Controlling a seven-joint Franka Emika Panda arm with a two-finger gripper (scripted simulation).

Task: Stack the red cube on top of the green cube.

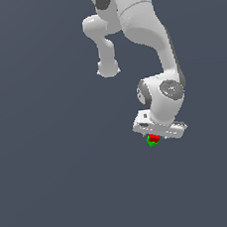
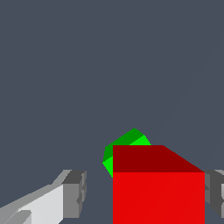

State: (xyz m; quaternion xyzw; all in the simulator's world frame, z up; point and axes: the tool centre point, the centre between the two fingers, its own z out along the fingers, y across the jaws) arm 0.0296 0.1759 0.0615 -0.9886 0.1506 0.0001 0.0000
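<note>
Overhead, arm bent steeply down, claw (image 2: 142, 194) fingers apart beside red cube (image 2: 158, 192); green cube (image 2: 124, 144) just behind

The small plain cube of bright red (image 2: 158, 197) shows two tones in the wrist view: a vivid scarlet face and a darker, maroon face above it. The small plain cube of bright green (image 2: 127, 142) likewise splits into a dark green facet and a lime-bright one. The gripper's blocky finger pads (image 2: 75, 192) are mid grey on pale, off-white fingers. The glossy robot arm (image 1: 146, 32) is white with dark grey joints, against a uniform slate blue-grey ground (image 1: 42, 168).
</note>
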